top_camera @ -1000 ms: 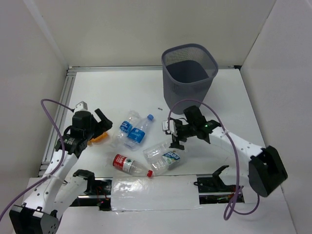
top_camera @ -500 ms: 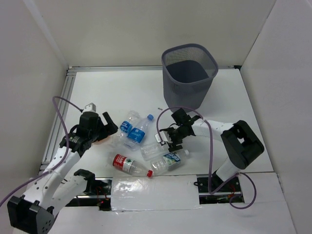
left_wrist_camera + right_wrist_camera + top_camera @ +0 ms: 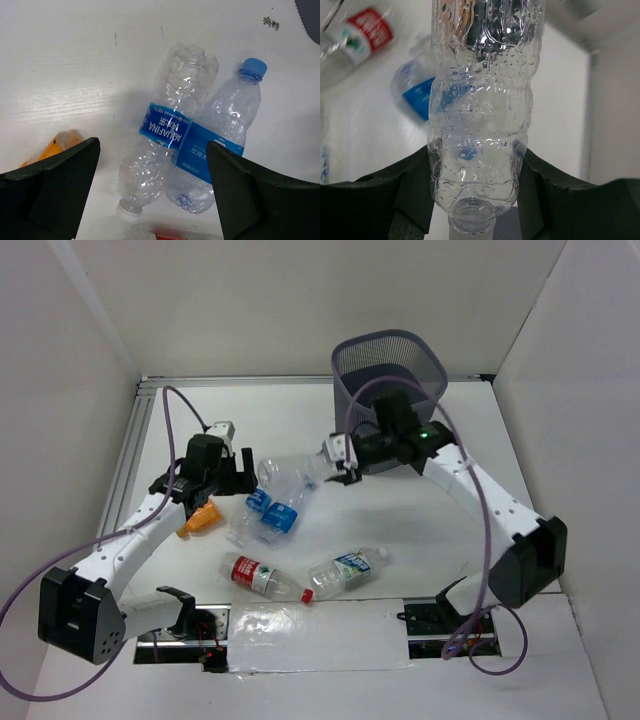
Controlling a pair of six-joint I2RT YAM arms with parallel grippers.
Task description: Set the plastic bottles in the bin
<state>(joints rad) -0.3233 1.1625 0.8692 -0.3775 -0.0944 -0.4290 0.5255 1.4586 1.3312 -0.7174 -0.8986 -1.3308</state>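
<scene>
Right gripper [image 3: 338, 462]: the fingers [image 3: 410, 195] are closed on the neck end of a clear unlabelled bottle [image 3: 298, 471], its capless mouth between them.
Held bottle: lifted off the table [image 3: 300, 420], roughly level, on the near-left side of the bin [image 3: 390, 336].
Bin: upright at the far edge, right of centre.
Left gripper [image 3: 243, 472]: the fingers are spread wide and hold nothing. It hangs above two blue-labelled bottles.
Aquafina bottle [image 3: 167, 135]: lies flat mid-table, white cap toward the near edge.
Blue-capped bottle [image 3: 220, 135]: lies touching the Aquafina bottle's right side.
Orange bottle [image 3: 200, 517]: lies toward the left edge.
Red-labelled bottle [image 3: 262, 577]: lies by the near edge.
Green-and-white-labelled bottle [image 3: 347, 568]: lies by the near edge, just right of the red-labelled bottle.
</scene>
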